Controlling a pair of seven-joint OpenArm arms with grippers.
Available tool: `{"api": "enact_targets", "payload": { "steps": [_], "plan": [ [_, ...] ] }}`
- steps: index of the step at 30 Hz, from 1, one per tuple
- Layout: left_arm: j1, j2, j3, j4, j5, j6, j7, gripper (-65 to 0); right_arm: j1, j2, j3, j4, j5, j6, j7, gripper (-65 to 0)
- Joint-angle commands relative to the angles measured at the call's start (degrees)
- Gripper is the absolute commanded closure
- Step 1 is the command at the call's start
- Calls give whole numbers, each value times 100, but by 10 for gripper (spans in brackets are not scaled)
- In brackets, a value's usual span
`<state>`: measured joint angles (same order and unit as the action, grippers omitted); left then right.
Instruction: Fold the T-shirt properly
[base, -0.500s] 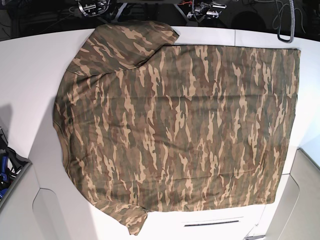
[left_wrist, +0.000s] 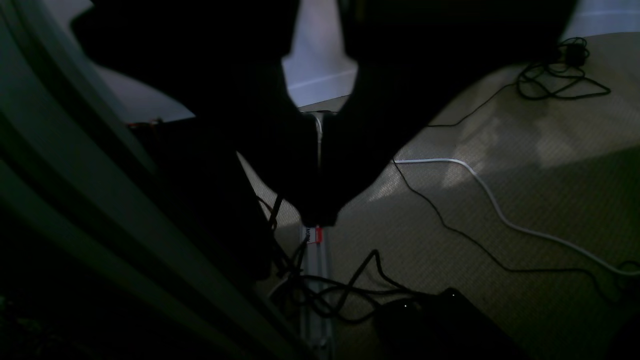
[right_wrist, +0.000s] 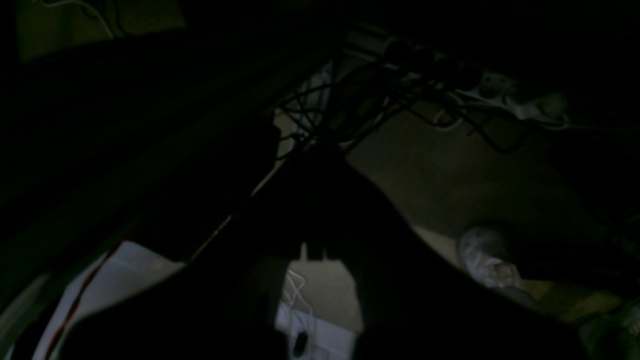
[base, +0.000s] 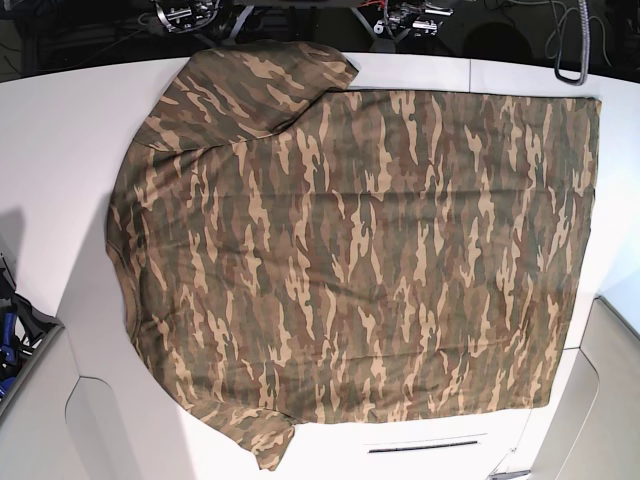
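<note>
The T-shirt (base: 350, 250) lies spread flat, one layer, covering most of the table (base: 60, 130). Nothing is folded yet. It's laid open like this, I judge, so I can take an edge or sleeve cleanly for the first fold.

Both my end effectors are parked off the table, beyond its far edge, so the shirt is well apart from either and I hold nothing. My left end effector (left_wrist: 320, 165) hangs over floor, its two dark fingers (left_wrist: 260, 125) meeting at the tips, so it's closed on nothing; a white cable (left_wrist: 500, 210) and black wires run on the carpet below it, table edge to its side. My right end effector (right_wrist: 315, 250) is very dark in its wrist view; the fingers look drawn together at the tip but I cannot tell for sure. Wires and a power strip (right_wrist: 505, 97) sit beyond it.

Task hasn't started, in my view. Next call: reach in for a sleeve or hem corner.
</note>
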<state>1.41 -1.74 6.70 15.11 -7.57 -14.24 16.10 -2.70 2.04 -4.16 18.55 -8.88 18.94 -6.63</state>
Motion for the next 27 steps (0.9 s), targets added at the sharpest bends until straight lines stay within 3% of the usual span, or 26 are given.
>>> {"api": "enact_targets", "payload": {
  "steps": [1,16,21,23,27],
  "plan": [
    [-11,11,15,31,-11,-57,26,-9,-4,13,-9,37,-13,76,42,0],
    [87,4,13,31,-9,-57,74,-10,-4,17,-9,37,-13,76,42,0],
    [181,-79,13,31,-11,-90,129,-66,-57,17,-9,39,-13,76,42,0],
    [286,-155,13,31,-31,-468,-26,-67,-131,24,-9,44,-13,76,42,0],
    [538,-378,13,33,-17,-1690,-702,-67,-334,83,-9,105,20,85,44,0]
  ]
}}
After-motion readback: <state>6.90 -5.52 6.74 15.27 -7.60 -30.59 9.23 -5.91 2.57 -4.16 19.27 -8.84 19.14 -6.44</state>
